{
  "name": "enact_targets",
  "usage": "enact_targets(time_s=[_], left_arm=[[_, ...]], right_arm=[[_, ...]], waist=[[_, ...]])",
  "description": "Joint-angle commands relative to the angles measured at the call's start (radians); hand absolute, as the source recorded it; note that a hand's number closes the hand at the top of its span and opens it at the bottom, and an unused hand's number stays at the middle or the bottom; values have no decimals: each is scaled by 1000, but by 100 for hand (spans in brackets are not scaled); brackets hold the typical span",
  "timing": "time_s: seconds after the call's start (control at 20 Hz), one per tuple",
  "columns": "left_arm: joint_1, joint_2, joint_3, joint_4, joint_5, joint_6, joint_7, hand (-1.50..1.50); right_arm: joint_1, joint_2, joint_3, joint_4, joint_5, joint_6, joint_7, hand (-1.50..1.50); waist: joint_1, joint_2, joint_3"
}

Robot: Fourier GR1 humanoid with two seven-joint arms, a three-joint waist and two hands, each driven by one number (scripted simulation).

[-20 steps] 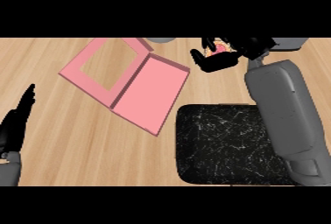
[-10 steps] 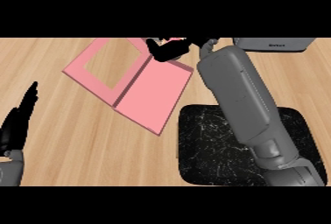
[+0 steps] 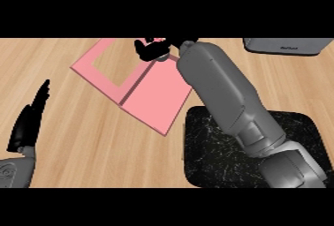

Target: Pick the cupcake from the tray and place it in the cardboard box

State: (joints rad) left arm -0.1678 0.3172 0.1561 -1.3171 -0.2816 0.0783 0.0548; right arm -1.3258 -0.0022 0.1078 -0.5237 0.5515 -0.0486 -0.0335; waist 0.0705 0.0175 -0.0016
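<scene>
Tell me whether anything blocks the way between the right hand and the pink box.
Nothing visible does. The right hand is already at the far edge of the pink cardboard box, over its open compartment and lid hinge. The black tray lies nearer the robot, behind the move. The left hand rests open at the view's left.

Desk [image 3: 85, 145] is a light wood grain, pale tan with streaks. The box [image 3: 153, 95] up top is flat pink all over. Tray [image 3: 209, 150] at lower right is black with thin white marbled scratches. Both hands are black, right hand [image 3: 151, 49] and left hand [image 3: 29, 126], on grey forearms. Grey appliance [image 3: 287, 45] in the upper right corner.
</scene>
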Motion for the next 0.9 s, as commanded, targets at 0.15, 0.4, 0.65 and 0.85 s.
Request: enact_targets(time_s=[0.15, 0.4, 0.65, 0.85], left_arm=[[-5, 1, -1, 31, 13, -25, -59, 0], [-49, 13, -14, -2, 13, -56, 10, 0], [-67, -8, -29, 36, -16, -25, -4, 0], [-76, -3, -21, 21, -4, -35, 14, 0]], right_arm=[[-16, 2, 59, 188, -102, -84, 26, -150], [-53, 2, 40, 247, -194, -53, 43, -150], [-30, 2, 63, 221, -263, -157, -50, -150], [-66, 2, -3, 214, -325, -211, -119, -150]], waist=[[33, 8, -1], [54, 12, 0], [71, 15, 0], [53, 15, 1]])
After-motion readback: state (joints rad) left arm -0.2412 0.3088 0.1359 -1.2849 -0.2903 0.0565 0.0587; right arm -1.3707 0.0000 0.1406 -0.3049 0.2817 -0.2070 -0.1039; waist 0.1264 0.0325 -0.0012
